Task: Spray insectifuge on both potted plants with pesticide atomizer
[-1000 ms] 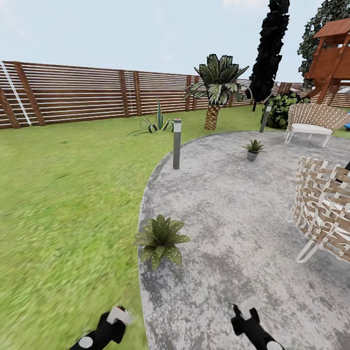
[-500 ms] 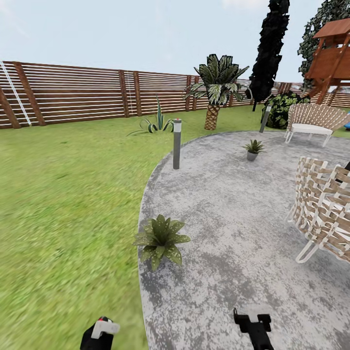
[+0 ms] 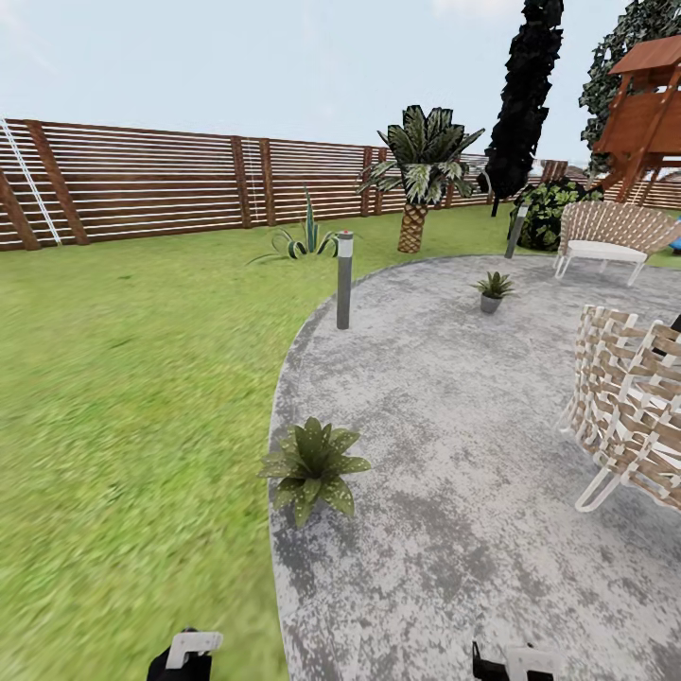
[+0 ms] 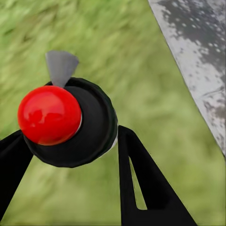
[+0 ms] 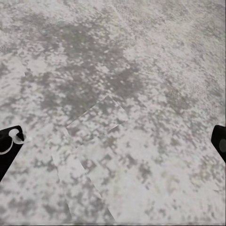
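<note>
Both arms have sunk toward the near edge of the head view since a second ago, so little of either now shows; the garden itself sits just as it did.

At the near left, over the lawn [image 3: 123, 397], the left gripper [image 3: 185, 653] is cut off by the frame edge, with a pale trigger head poking up. The left wrist view shows its black fingers [image 4: 141, 183] clamped on the pesticide atomizer [image 4: 70, 125], seen end-on: a round dark cap with a red knob and a grey nozzle tip. The bottle's body and label are hidden behind the cap.

Right of it, the nearer potted plant [image 3: 312, 465] sits on the near left rim of the grey patio [image 3: 445, 426], its leaves hiding the pot. Farther off, a grey bollard lamp [image 3: 344, 280] stands at the patio's edge, with a striped agave [image 3: 305, 241] and a palm [image 3: 421, 165] before the slat fence [image 3: 142, 184]. The second potted plant [image 3: 493, 290] stands far right on the patio, small but plain to see.

The right gripper [image 3: 518, 660] is barely in frame at the near right; in the right wrist view its fingers [image 5: 10, 146] stand wide apart over bare patio. A wicker chair [image 3: 629, 407] is cut off at the right edge.
</note>
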Robot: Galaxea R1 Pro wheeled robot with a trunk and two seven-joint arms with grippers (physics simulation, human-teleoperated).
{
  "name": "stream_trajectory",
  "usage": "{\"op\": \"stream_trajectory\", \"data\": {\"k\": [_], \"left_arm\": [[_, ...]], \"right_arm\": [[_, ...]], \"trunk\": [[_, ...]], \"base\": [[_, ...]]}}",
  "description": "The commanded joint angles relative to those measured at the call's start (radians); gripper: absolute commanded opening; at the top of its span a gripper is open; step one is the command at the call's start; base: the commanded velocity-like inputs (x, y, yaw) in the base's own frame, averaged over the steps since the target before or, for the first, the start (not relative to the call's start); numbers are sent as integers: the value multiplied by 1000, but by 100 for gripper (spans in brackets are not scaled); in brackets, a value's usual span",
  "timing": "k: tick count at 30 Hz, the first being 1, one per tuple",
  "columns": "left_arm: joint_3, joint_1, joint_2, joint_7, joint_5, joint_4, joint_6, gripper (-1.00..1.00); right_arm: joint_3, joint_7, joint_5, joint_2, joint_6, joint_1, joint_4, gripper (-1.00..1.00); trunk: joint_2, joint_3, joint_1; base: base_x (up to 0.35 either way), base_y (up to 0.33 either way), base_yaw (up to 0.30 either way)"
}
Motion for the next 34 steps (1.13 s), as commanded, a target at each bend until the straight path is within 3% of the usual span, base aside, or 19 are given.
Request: {"op": "stream_trajectory", "data": {"k": [1, 9, 16, 34], "left_arm": [[-9, 0, 0, 4, 6, 0, -4, -100], [-9, 0, -1, 4, 8, 2, -12, -100], [-9, 0, 0, 4, 7, 1, -12, -100], [-9, 0, 2, 4, 7, 0, -13, -100]], "right_arm": [[-5, -7, 10, 1, -1, 0, 3, 100], [-5, -7, 7, 5, 3, 0, 18, 100], [-6, -8, 7, 3, 5, 4, 165, 100], [-6, -9, 7, 1, 5, 5, 173, 100]], "trunk": [[0, -1, 0], [0, -1, 0], [0, -1, 0], [0, -1, 0]], "base": [[0, 0, 0], [0, 0, 0], [0, 0, 0], [0, 0, 0]]}}
